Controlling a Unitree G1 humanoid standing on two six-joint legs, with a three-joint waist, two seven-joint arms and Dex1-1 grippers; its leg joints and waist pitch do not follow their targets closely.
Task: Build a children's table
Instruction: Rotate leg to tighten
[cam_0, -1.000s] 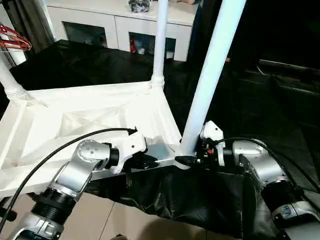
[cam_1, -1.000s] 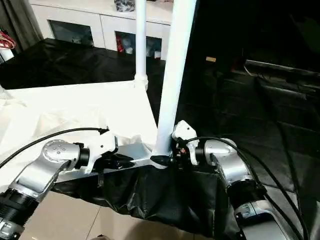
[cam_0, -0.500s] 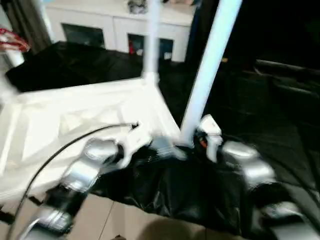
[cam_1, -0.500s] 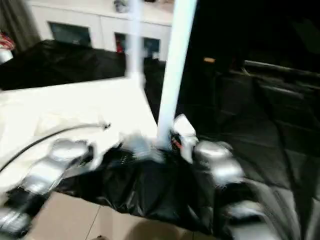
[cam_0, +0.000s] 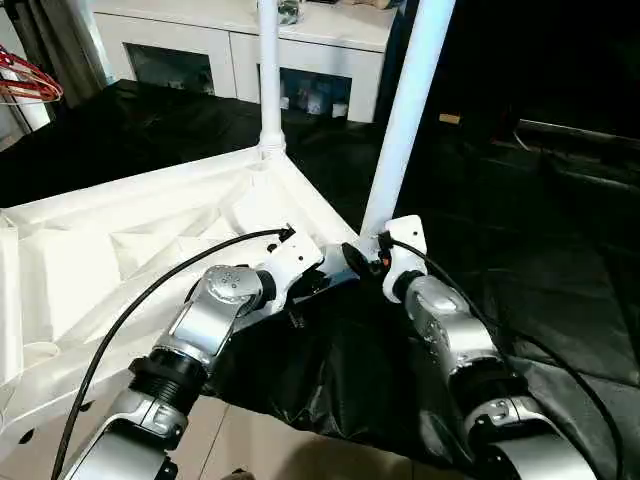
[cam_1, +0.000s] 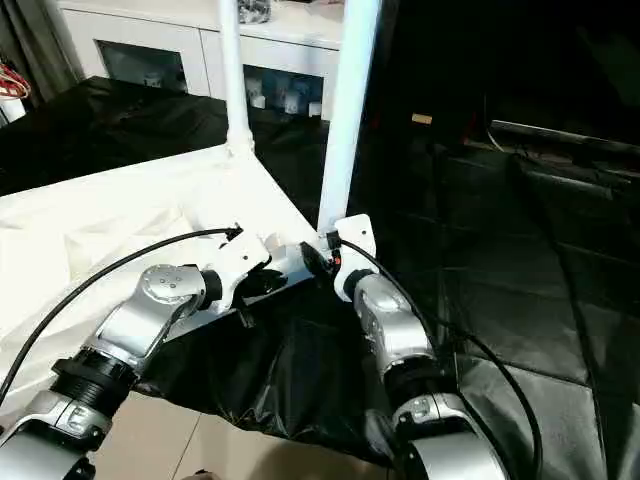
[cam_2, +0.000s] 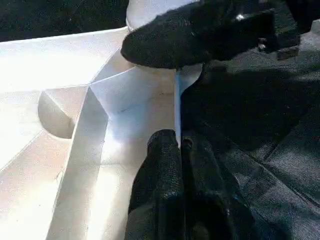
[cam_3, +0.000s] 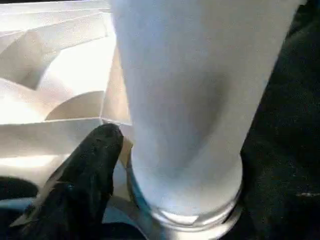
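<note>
white plastic tabletop (cam_0: 150, 240): left gripper (cam_2: 177, 145) fingers clamp its near rim; right gripper (cam_0: 362, 252) fingers grip the near-right leg (cam_0: 405, 110).

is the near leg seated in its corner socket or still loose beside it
Seated. The near leg stands upright with its base inside the round socket collar at the tabletop corner. How firmly it is pressed in, cannot tell.

Tabletop (cam_0: 150, 240) swung; near leg (cam_0: 405, 110) now farther.

text: none readable | labels: none | brands: none | numbers: none | signs: none
</note>
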